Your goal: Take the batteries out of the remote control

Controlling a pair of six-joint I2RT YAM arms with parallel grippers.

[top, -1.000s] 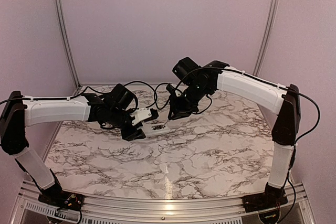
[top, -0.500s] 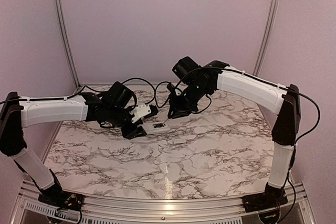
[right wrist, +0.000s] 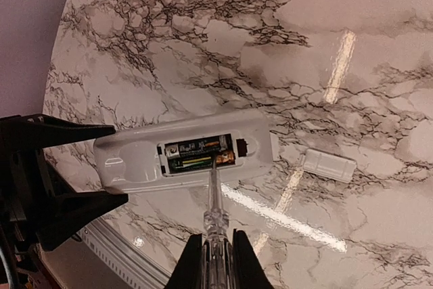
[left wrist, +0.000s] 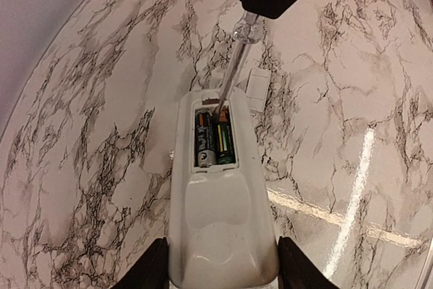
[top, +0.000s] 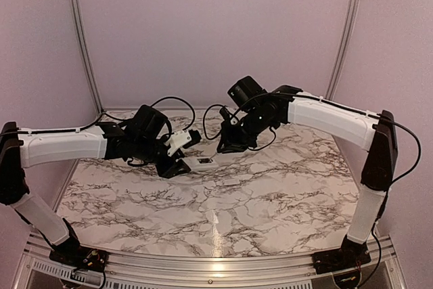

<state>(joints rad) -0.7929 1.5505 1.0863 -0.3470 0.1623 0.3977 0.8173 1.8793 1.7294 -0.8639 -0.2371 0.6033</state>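
Note:
My left gripper [left wrist: 222,279] is shut on the white remote control [left wrist: 218,208] and holds it above the marble table, its open recess facing up. Two dark batteries [left wrist: 214,140] lie side by side in the recess; they also show in the right wrist view [right wrist: 197,152]. My right gripper [right wrist: 218,262] is shut on a clear-handled screwdriver [right wrist: 215,214], whose metal tip rests in the recess at the batteries' far end. In the top view the remote [top: 201,162] sits between the left gripper [top: 177,162] and the right gripper [top: 226,145].
The small flat white plate [left wrist: 258,89], the battery cover, lies on the marble table just beyond the remote; it also shows in the right wrist view [right wrist: 329,164] and the top view [top: 231,182]. The metal table rim [right wrist: 115,255] runs well away from the remote.
Both arms have shifted slightly, the left gripper carrying the remote up, the right gripper staying almost in place. The screwdriver tip stays at the remote.

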